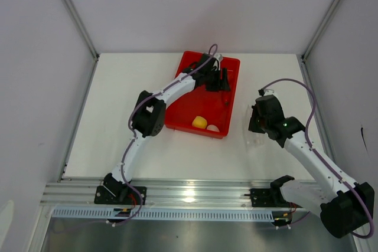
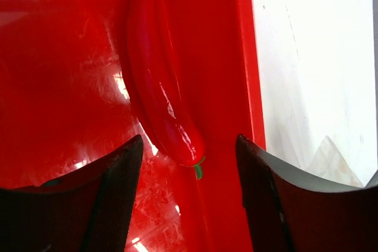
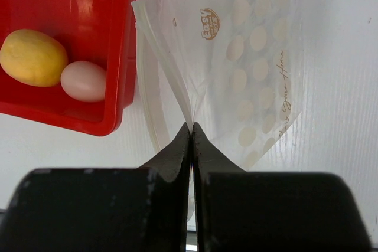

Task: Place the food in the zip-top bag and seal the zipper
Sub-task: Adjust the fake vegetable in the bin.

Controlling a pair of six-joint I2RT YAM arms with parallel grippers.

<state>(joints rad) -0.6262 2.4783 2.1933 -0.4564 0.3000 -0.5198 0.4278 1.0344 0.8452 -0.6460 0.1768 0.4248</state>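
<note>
Chili: the chili pepper [image 2: 159,81] lies on the floor of the red tray [image 2: 245,57], close against the tray wall on the bag's side.
Long axis: it runs along that wall and straight away from the left wrist camera, with the green stalk end nearest the fingers.
Left fingers: the left gripper [image 2: 189,149] stands wide, one finger on each side of the stalk end, and touches nothing. The gap lies across the chili, so closing should catch it across its narrow width.
Risk: the outer finger sits over the tray wall and may catch on it as it comes down.
Nearer arm: the left one, reaching into the far end of the tray; the right is busy off the tray.
Right fingers: the right gripper [image 3: 192,128] is pressed together on one edge of the bag [image 3: 248,57], lifting it.
Bag: it is on the table [image 1: 118,116] just beside the tray, nothing inside, and the zipper [image 3: 155,51] is unsealed.
Tray contents: the chili, plus the yellow fruit [image 3: 32,57] and pale ball [image 3: 84,81] touching in the near corner.
</note>
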